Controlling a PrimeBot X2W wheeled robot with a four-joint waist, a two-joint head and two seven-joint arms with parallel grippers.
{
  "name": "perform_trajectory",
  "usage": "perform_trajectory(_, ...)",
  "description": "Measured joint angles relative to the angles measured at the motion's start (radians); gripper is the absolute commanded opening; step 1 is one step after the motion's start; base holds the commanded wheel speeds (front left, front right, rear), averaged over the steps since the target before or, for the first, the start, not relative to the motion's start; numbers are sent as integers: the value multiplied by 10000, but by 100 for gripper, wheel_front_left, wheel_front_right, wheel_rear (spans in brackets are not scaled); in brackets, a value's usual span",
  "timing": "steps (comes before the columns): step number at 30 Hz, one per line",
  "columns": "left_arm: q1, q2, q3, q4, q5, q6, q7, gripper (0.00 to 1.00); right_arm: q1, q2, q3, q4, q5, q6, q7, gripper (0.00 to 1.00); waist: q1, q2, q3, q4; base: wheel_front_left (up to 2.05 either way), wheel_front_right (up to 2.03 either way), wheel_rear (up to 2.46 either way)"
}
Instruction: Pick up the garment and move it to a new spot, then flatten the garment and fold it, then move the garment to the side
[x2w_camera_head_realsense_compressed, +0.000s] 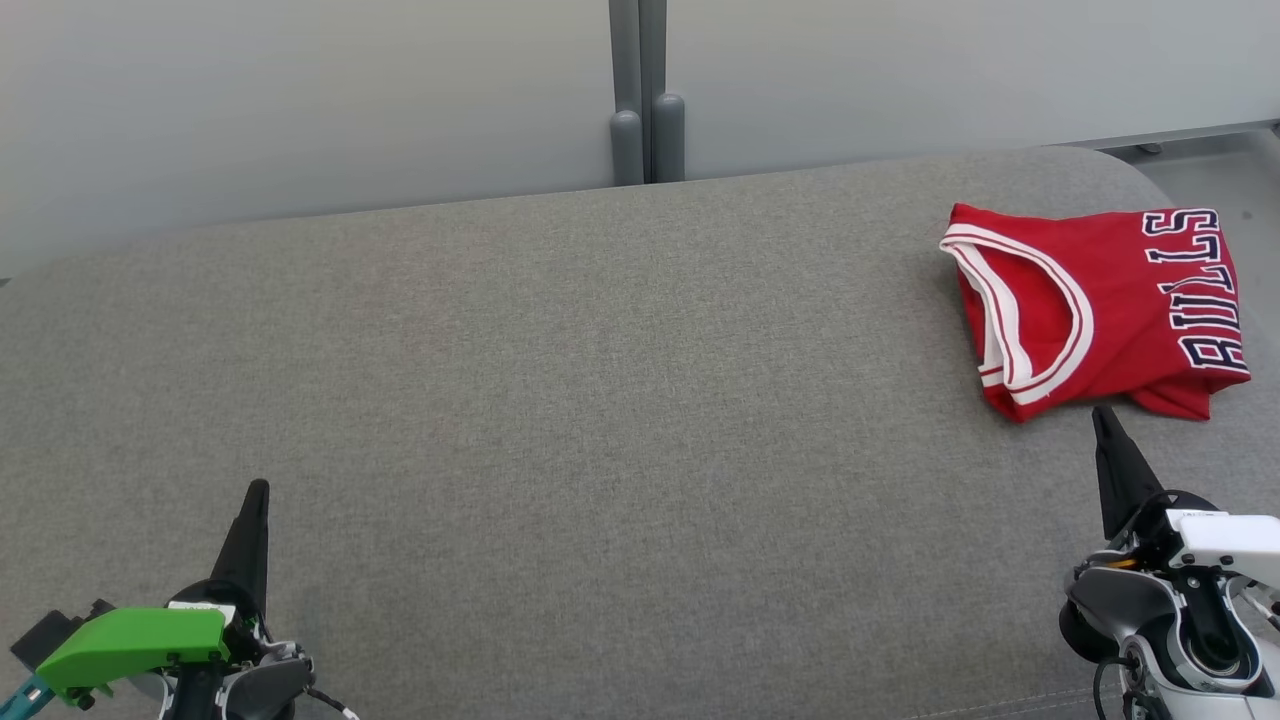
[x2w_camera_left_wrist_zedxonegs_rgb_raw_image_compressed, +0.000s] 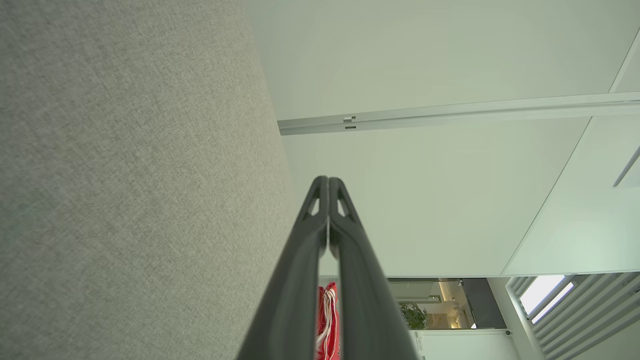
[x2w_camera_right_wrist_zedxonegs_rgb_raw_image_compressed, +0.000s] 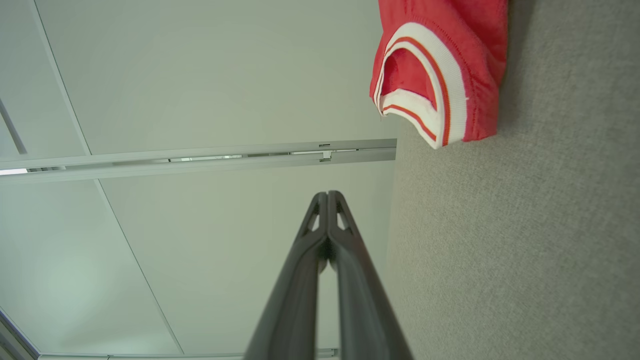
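A red jersey with white trim and "BULLS" lettering lies folded at the far right of the grey fabric surface. Just below its front edge stands my right gripper, shut, with nothing between its fingertips and a small gap to the cloth. In the right wrist view the jersey lies ahead and to the right of the closed right gripper. My left gripper rests shut at the lower left, far from the garment. Through the left wrist view, a sliver of the jersey shows between the closed fingers.
A pale partition wall with a grey post runs behind the surface. The surface's rounded right edge lies close to the jersey, with floor beyond it. A wide stretch of bare grey fabric spans the middle and left.
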Motion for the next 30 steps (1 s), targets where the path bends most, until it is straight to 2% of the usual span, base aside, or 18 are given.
perform_trajectory(30, -4, 0, 8, 12, 0, -2, 0, 0, -3, 27, -19, 12, -2, 0, 4, 0, 0, 0, -1, 0, 0, 0, 0)
